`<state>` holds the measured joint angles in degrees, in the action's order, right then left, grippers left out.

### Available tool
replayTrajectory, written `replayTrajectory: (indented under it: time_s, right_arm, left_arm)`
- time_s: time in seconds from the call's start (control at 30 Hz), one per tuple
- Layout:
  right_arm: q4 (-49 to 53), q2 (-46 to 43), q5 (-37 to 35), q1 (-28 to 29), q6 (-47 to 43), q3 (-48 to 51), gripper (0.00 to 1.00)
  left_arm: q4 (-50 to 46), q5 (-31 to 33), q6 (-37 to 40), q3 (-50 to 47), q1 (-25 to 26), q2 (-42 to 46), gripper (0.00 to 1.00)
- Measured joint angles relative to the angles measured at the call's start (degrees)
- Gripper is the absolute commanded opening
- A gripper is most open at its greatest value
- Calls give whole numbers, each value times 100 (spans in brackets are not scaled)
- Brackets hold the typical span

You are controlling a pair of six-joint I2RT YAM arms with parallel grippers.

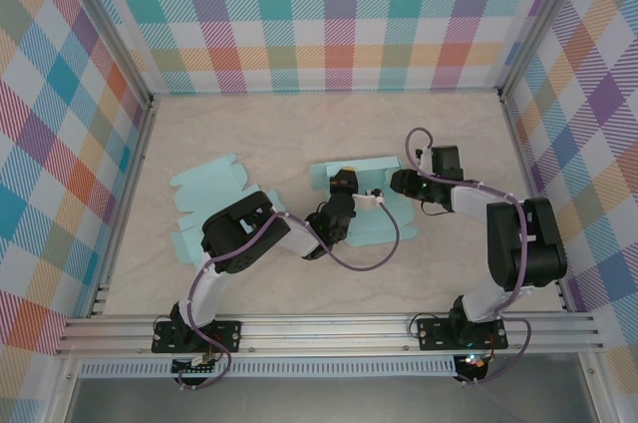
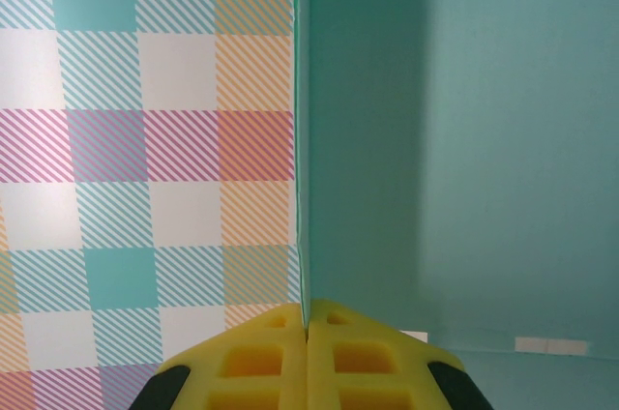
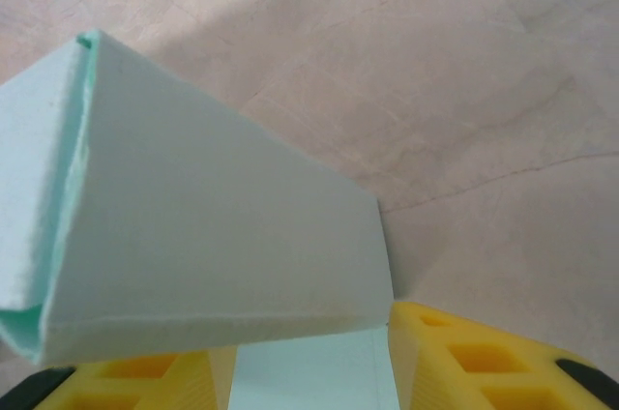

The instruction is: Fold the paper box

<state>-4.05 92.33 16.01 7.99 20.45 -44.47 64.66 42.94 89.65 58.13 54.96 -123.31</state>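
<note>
Lying at the middle of the pale marbled table [image 1: 249,134], the half-formed pale teal paper box [image 1: 399,225] is set with its long axis running from 9 to 3 o'clock in the overhead view. Both pincers are placed over its 12 o'clock half. The left gripper [image 1: 346,187] [image 1: 384,196] is extended to it from 7 o'clock and the right gripper from 3 o'clock. The two are just beside each other, so neither arm is judged nearer.

At the left wrist, the gripper [image 2: 309,333] is seen with its yellow pads pressed together on the thin edge of an upright wall of the box [image 2: 464,139], which rises toward 12 o'clock.

At the right wrist, the gripper [image 3: 309,352] is seen partly spread. A doubled-over wall of the box [image 3: 213,226] is laid across from 9 o'clock, above one finger; whether it is pinched cannot be told. The coming fold is judged to turn on this wall being tipped inward while the other is kept upright.

A flat teal cardboard blank [image 1: 204,189] is seen at 9 o'clock of the box, well apart.
</note>
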Motion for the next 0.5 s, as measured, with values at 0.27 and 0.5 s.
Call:
replayTrajectory:
  time_s: [0.27, 0.5]
  right_arm:
    - [-431, 116, -476, 142, -39, 28, 45]
    - [-684, 227, -852, 284, -61, 20, 41]
  left_arm:
    - [0, -22, 2, 0, 2, -2, 0]
    - [0, -44, 2, 0, 2, -2, 0]
